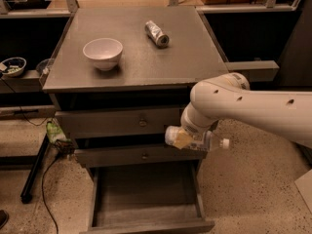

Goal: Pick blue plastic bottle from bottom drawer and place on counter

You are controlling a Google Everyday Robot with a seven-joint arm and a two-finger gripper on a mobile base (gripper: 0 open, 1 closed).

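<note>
My gripper (pixel 184 140) is shut on the blue plastic bottle (pixel 210 142). It holds the bottle lying sideways, white cap to the right, in the air in front of the cabinet's right side at the height of the middle drawer. The bottom drawer (pixel 146 194) is pulled open below and shows only its bare grey floor. The counter (pixel 146 65) is above and to the left of the gripper. My white arm reaches in from the right.
A white bowl (pixel 102 52) and a silver can (pixel 157 33) lie on the counter. The two upper drawers (pixel 122 123) are shut. A black stand leg (pixel 34 172) and cables lie on the floor at the left. A shelf at the left holds a small dish (pixel 12 66).
</note>
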